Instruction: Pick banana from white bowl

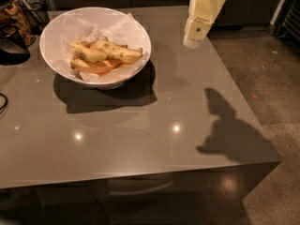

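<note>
The long yellow banana speckled with dark brown [119, 54] lies in the wide round white bowl lined with crinkled paper [52, 60], on smooth orange curved pieces [96, 67] and touching a shorter, plumper yellow banana [86, 53]. The bowl sits on the grey bench [140, 125]. The cream-coloured gripper [197, 34] hangs right of the bowl, well apart, with nothing seen in its grasp. It is open.

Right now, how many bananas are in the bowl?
2. The spotted banana lies right of the plumper banana in the white bowl; more may be hidden. The gripper hangs right of it.
</note>
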Action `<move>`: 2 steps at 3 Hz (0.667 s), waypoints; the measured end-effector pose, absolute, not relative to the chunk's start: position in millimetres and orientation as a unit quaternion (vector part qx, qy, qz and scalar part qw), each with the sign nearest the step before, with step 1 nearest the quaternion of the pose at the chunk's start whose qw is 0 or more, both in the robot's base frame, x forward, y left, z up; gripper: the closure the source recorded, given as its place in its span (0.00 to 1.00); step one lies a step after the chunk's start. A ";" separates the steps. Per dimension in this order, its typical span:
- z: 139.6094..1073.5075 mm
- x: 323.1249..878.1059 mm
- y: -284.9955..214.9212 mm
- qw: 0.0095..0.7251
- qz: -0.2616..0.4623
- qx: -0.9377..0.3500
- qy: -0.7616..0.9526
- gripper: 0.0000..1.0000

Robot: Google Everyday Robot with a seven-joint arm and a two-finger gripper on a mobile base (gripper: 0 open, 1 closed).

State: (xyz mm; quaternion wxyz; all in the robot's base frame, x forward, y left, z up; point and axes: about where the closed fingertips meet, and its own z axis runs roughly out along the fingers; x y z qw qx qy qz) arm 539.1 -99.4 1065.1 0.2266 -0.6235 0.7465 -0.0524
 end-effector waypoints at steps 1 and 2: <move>1067.0 555.6 -84.3 0.226 -0.039 -0.630 0.742 0.00; 1057.2 571.4 -68.0 0.216 -0.022 -0.641 0.737 0.00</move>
